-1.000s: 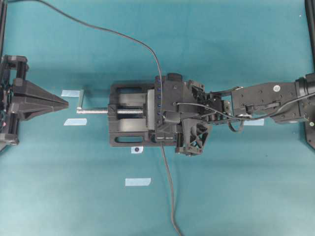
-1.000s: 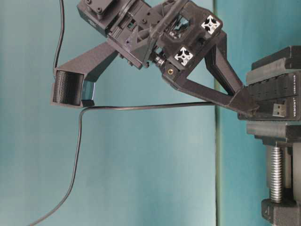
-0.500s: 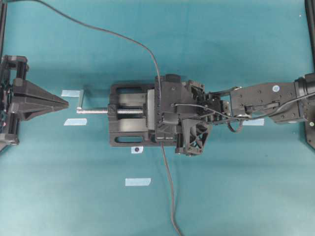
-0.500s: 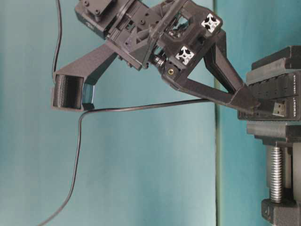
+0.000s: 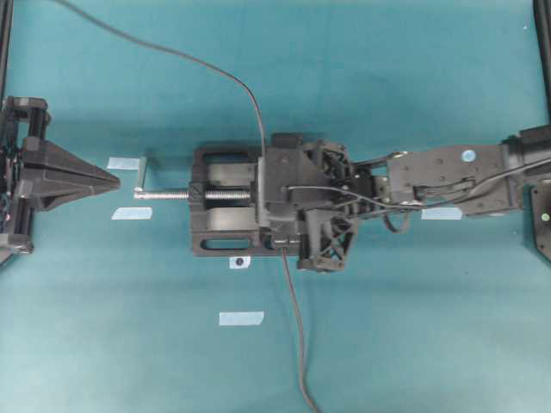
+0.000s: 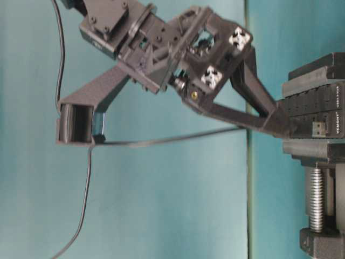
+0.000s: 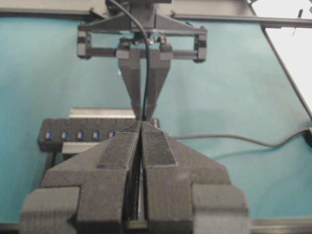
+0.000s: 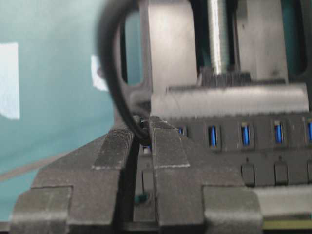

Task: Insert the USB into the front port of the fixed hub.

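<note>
My right gripper (image 8: 145,127) is shut on the USB (image 8: 145,136). Only a dark stub shows between the fingertips, and its cable (image 8: 109,63) loops upward. The tips rest against the fixed hub (image 8: 253,146), a black bar with blue ports, at the leftmost port in this view. From table level the right gripper (image 6: 291,127) slants down onto the near end of the hub (image 6: 315,105), with the cable (image 6: 161,141) trailing left. Overhead, the right arm (image 5: 430,176) hides the hub. My left gripper (image 5: 110,181) is shut and empty, well left of the vise; in its own view its tips (image 7: 141,126) meet.
The black vise (image 5: 219,202) with a silver screw handle (image 5: 164,194) holds the hub. A cable (image 5: 294,327) runs to the front table edge and another (image 5: 198,62) to the back left. Pale tape marks (image 5: 240,318) lie on the teal table.
The right gripper has shifted left over the hub, now covering the blue ports from overhead, and is still low against the hub's end. The trailing cable shifted with it. The left arm stayed still.
</note>
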Available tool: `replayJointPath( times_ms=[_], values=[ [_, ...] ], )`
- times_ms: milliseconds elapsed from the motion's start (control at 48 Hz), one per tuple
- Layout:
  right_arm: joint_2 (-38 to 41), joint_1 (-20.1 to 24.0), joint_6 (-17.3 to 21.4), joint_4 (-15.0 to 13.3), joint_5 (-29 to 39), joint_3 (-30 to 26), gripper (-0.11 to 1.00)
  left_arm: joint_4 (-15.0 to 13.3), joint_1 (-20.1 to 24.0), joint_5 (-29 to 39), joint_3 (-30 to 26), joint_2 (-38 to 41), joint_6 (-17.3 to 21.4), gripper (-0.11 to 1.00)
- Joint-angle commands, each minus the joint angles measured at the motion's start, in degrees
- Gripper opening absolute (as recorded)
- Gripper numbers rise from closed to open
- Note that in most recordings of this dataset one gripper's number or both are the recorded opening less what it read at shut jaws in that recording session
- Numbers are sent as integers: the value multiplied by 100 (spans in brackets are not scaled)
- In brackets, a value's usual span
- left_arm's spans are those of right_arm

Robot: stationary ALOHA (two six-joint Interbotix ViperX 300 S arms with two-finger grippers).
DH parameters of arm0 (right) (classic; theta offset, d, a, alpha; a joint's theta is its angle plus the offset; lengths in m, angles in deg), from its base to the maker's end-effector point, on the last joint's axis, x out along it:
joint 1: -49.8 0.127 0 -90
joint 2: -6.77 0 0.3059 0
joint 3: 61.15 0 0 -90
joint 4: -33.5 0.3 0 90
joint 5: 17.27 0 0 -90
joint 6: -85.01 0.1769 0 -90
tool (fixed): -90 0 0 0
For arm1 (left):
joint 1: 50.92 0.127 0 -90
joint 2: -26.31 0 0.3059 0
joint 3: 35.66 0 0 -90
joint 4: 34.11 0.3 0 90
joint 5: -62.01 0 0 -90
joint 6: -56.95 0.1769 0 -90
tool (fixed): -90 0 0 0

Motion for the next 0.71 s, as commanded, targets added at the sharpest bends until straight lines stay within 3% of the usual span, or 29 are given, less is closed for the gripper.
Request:
replayJointPath(
  times_ms=[0, 396, 687],
  values=[
    [44, -18, 0, -18, 44, -70, 4, 9, 0, -62, -62, 18, 9, 0],
    [62, -9, -9, -26, 1116, -422, 4, 9, -9, -62, -35, -18, 18, 0],
    [70, 26, 9, -26, 1160, -563, 4, 9, 0, -62, 18, -44, 18, 0]
  ],
)
